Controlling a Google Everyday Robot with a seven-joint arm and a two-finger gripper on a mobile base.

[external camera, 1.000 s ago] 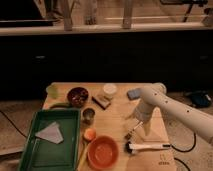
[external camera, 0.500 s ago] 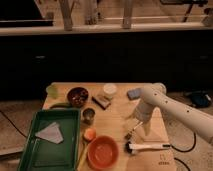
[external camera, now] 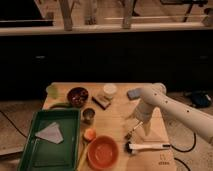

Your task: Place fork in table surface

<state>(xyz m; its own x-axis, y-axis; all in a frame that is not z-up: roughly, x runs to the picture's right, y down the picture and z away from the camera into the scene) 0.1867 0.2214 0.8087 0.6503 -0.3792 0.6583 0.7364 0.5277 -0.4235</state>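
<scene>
Camera view: one fork (external camera: 134, 131) below one end effector (external camera: 141, 121), one table surface (external camera: 115, 120).

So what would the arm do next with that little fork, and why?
Probably leave it where it is. The gripper hangs low over the light tan wooden table surface, right of the orange bowl. The small slim fork is below the gripper's open fingers, near the longer white-handled tool. Whether the fork touches the wood is unclear.
</scene>
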